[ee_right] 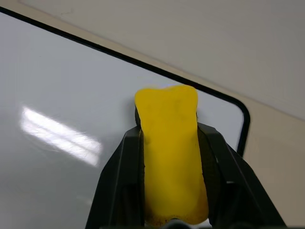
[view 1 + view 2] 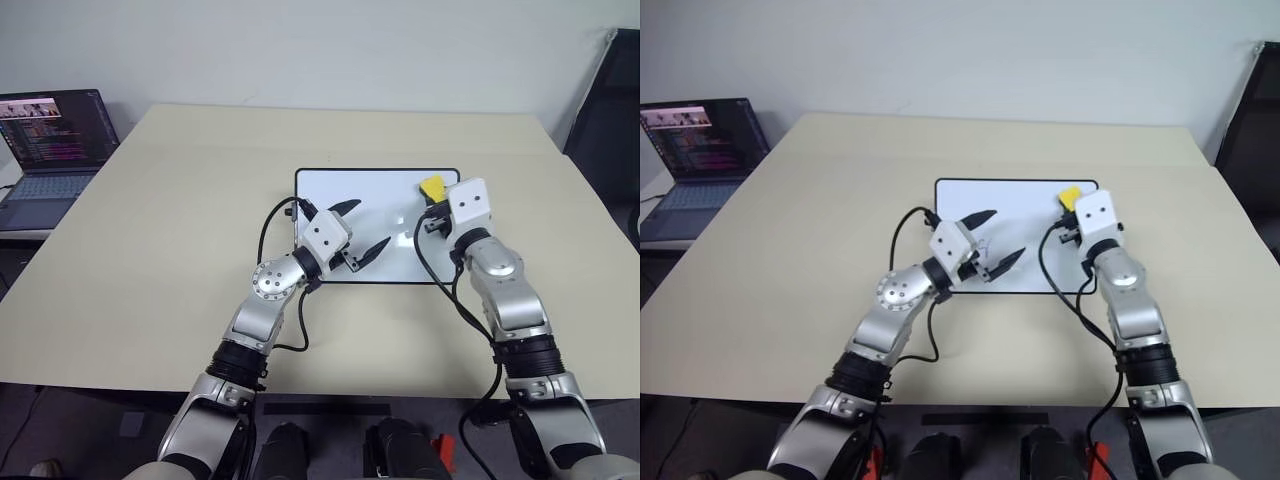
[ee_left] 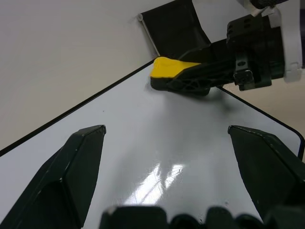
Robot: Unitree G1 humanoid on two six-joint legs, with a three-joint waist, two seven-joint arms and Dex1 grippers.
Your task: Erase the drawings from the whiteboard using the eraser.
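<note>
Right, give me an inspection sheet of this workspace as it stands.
Surface: beige table, flat.
Job's things: whiteboard lies flat mid-table; no drawings made out on it; yellow eraser near its far right corner.
Clutter: nothing seen.
Grippers: right gripper shut on the eraser; left gripper open over the board, holding nothing.
Cables: black cables loop along both arms.
Surroundings: open laptop past the table's left edge; pale wall behind.

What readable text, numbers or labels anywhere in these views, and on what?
None can be read.
Laptop screen: rows of coloured text, too small to read.
Whiteboard: no legible marks on the visible surface.
Eraser, held in the right tool: plain yellow, no label.
</note>
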